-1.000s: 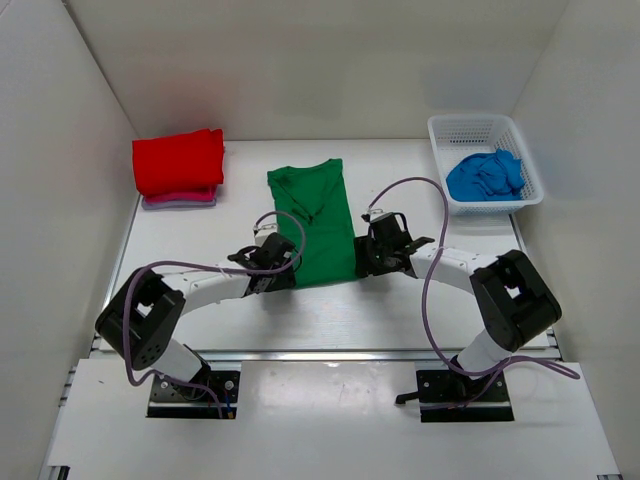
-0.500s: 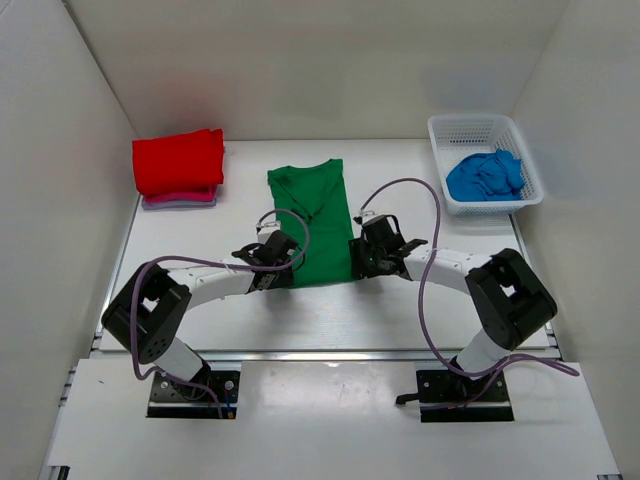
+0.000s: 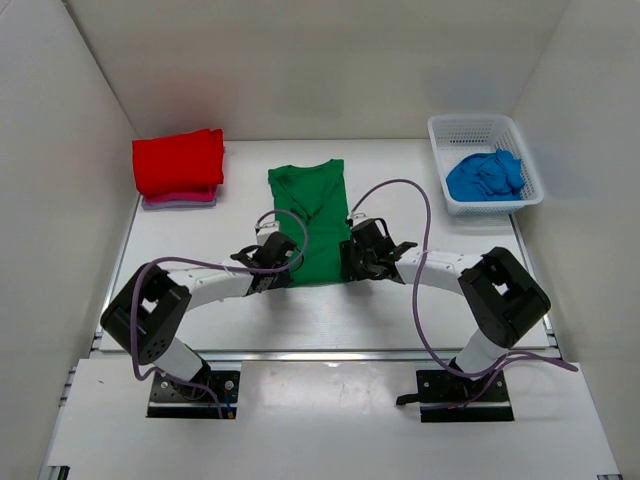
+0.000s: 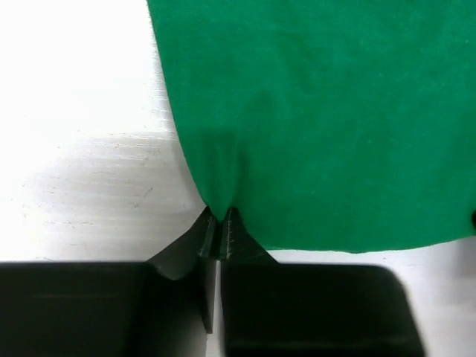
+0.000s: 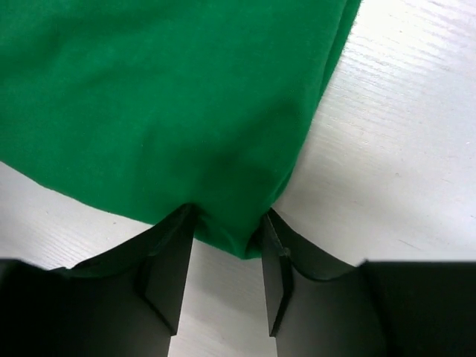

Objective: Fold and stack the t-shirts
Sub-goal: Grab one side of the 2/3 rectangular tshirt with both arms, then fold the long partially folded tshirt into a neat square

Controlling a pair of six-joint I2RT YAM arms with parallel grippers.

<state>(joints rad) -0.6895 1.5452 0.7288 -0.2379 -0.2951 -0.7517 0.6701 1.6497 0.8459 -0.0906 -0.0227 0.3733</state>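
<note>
A bright green V-neck t-shirt (image 3: 310,225) lies flat and narrow in the middle of the table, neck away from the arms. My left gripper (image 3: 285,272) is shut on its near left corner (image 4: 218,216), with the cloth puckered into the fingertips. At the near right corner, my right gripper (image 3: 352,262) stands open. Its two fingers straddle that corner (image 5: 227,219), and cloth (image 5: 163,97) bunches between them. A folded red t-shirt (image 3: 178,160) rests on a pink one (image 3: 180,200) at the back left. A crumpled blue t-shirt (image 3: 485,175) sits in the basket.
The white mesh basket (image 3: 470,122) stands at the back right corner. White walls enclose the table on the left, back and right. Purple cables loop above both forearms near the green shirt.
The right gripper slid inward onto the shirt's near right corner. The left jaws closed on the cloth. The right jaws narrowed around their corner.
</note>
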